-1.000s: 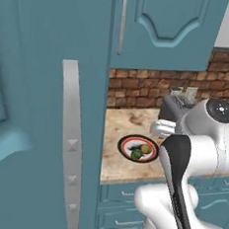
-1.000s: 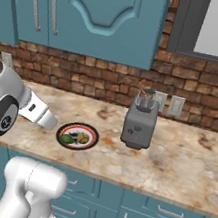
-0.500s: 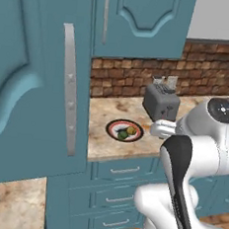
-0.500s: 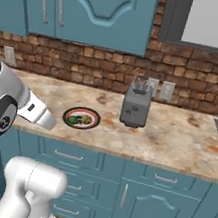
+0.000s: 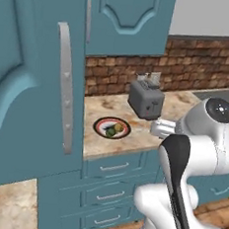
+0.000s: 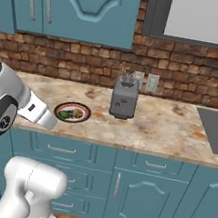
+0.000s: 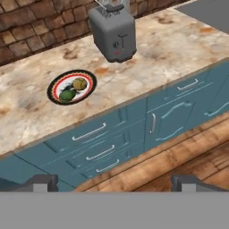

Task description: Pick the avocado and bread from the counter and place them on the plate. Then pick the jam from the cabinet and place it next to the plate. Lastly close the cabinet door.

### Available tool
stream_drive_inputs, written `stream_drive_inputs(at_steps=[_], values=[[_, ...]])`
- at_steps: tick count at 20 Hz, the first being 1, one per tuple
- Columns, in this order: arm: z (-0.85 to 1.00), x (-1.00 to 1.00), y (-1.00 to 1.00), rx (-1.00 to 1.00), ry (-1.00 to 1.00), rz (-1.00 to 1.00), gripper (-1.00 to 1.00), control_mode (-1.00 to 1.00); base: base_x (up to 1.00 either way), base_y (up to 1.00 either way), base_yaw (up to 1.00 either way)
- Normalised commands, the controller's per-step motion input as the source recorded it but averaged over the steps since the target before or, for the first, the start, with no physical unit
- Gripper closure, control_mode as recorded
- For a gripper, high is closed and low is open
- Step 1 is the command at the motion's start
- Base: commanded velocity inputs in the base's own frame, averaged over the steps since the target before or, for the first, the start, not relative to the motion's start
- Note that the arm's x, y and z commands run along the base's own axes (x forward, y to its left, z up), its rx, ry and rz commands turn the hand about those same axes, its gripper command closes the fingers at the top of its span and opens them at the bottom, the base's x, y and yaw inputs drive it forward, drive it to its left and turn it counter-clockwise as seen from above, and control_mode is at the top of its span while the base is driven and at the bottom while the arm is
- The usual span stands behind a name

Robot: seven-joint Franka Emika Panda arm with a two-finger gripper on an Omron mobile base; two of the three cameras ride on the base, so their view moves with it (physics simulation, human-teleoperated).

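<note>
Marbled beige counter [image 7: 147, 67] stretches beyond the gripper [image 7: 114, 181], whose jaws stand wide and empty, with the round red-rimmed plate [image 7: 56, 86] at eleven o'clock bearing the smooth green avocado [image 7: 66, 95] beside the knobbly tan bread [image 7: 80, 83], a boxy grey toaster [image 7: 114, 33] at twelve.

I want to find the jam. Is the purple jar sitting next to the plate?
No, the counter beside the plate holds just a grey toaster; the plate carries the avocado and bread.

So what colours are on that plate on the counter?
The plate has a red-orange rim, a black ring and a white centre. The hand view shows it best.
</note>
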Motion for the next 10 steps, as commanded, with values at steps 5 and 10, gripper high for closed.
stream_drive_inputs(at_steps=[5,10], values=[[0.0,0.0,0.0,0.0,0.0,0.0,-1.0,1.0,-0.52,-0.15,0.33],[0.0,0.0,0.0,0.0,0.0,0.0,-1.0,1.0,-0.73,-0.11,0.24]])
